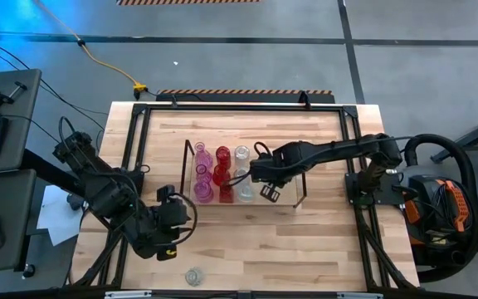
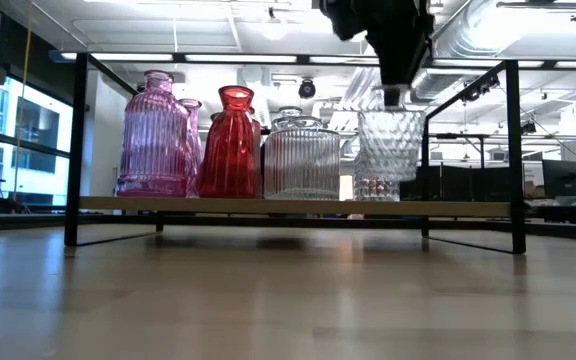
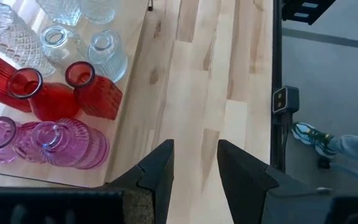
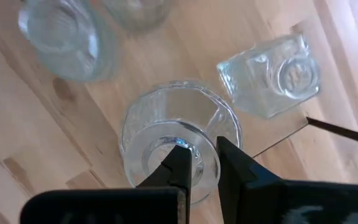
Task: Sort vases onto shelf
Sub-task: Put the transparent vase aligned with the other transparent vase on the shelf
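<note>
The shelf (image 1: 287,189) is a low light-wood board with dark wire end frames, standing mid-table. On it stand pink vases (image 1: 202,176), red vases (image 1: 221,166) and clear vases (image 1: 242,154). In the low view they line up on the board (image 2: 268,206): pink (image 2: 155,135), red (image 2: 231,145), ribbed clear (image 2: 301,158). My right gripper (image 1: 256,172) is over the shelf, shut on a clear diamond-cut vase (image 2: 388,145). My left gripper (image 1: 173,218) waits open near the table's near-left part, holding nothing (image 3: 194,165). One more clear vase (image 1: 193,276) stands on the table by the near edge. My right gripper (image 4: 201,155) comes from above, pointing down, onto the mouth rim (image 4: 166,142) of the clear diamond-cut vase. One finger (image 4: 178,163) seems to reach inside the neck, the other (image 4: 230,163) outside it. The vase hangs upright below the fingers, its base seemingly just above the board.
A square clear vase (image 4: 272,74) sits by the shelf's corner, close beside the held one, and round clear vases (image 4: 64,37) stand on the other side. The shelf's wire end frame (image 2: 513,150) rises at the end nearest the held vase. Bare tabletop (image 1: 305,241) lies toward the near edge.
</note>
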Available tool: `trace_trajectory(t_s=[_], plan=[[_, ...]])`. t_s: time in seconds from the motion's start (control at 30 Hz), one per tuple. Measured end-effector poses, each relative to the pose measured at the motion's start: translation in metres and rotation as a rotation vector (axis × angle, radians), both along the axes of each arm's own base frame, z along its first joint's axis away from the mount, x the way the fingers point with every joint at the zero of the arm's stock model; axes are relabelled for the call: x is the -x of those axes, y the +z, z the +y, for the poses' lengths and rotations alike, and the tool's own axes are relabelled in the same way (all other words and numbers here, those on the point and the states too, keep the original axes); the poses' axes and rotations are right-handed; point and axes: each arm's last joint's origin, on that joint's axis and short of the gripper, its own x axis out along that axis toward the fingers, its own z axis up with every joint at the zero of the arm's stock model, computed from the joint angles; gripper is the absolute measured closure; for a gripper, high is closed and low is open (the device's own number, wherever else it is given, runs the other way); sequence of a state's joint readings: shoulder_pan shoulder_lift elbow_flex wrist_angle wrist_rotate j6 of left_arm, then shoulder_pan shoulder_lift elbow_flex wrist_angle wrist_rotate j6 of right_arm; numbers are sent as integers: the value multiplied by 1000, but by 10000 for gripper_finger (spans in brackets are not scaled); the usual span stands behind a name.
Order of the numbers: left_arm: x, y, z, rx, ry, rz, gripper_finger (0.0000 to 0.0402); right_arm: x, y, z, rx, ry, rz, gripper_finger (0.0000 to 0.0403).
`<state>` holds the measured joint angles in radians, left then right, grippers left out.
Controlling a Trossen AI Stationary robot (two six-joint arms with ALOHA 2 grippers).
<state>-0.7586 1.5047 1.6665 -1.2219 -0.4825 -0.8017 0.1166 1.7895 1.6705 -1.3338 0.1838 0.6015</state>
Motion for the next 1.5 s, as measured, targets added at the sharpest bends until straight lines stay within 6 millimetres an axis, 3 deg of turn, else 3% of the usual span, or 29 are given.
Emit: trace_trajectory(t_s=[0.2,0.33,1.07,1.5], plan=[[3,0,-3,-3,-3,-10,287,3,-23,-1,-30,5,58,382],[3,0,-3,-3,-1,-11,287,4,-28,-1,-39,15,61,382],[2,1,-3,-3,5,-23,287,0,-29,-31,-46,14,47,380],[2,1,-3,-11,9,-28,287,-1,-31,-34,-33,28,54,322]])
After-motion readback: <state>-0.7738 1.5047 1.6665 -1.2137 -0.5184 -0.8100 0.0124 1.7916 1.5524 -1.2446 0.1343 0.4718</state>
